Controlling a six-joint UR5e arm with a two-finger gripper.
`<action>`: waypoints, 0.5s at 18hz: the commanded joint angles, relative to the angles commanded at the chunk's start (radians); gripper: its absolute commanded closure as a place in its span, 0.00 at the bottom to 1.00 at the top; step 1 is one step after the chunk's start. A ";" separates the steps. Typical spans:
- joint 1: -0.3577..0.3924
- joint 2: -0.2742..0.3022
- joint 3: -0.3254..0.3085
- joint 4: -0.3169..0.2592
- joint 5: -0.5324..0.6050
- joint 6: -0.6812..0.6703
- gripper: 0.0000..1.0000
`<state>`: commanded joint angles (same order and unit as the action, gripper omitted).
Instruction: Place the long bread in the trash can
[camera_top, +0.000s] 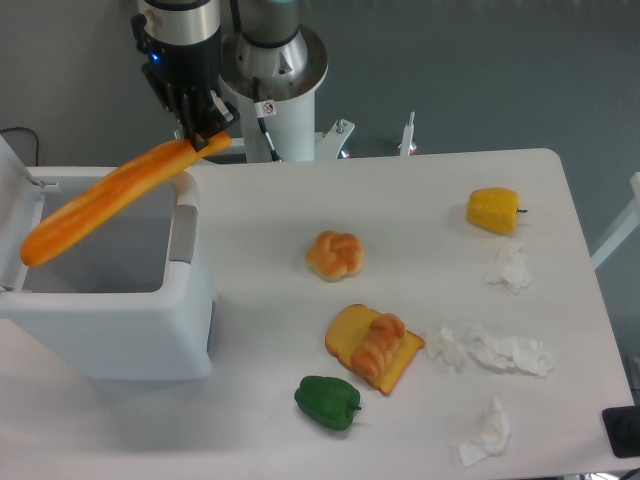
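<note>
Bread (110, 197), long, smooth, tapered, over boxy trash can (150, 320)

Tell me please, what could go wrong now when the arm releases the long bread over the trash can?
1. The gripper holds the long bread only at its right tip, so the loaf may swing or slip early.
2. The loaf slants across the open trash can, its low end near the raised lid; on release it may catch on the rim and stay propped, or tip out.

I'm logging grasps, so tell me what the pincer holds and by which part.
The pincer holds the long bread by its upper right tip; the rest slants down to the left over the open trash can.
</note>
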<state>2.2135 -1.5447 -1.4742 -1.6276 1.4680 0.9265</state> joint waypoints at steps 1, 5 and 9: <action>0.000 -0.003 0.000 0.006 0.000 0.000 0.56; 0.000 -0.023 0.005 0.015 0.000 -0.002 0.54; 0.000 -0.029 0.026 0.015 0.000 -0.002 0.48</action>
<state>2.2135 -1.5739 -1.4481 -1.6122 1.4680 0.9250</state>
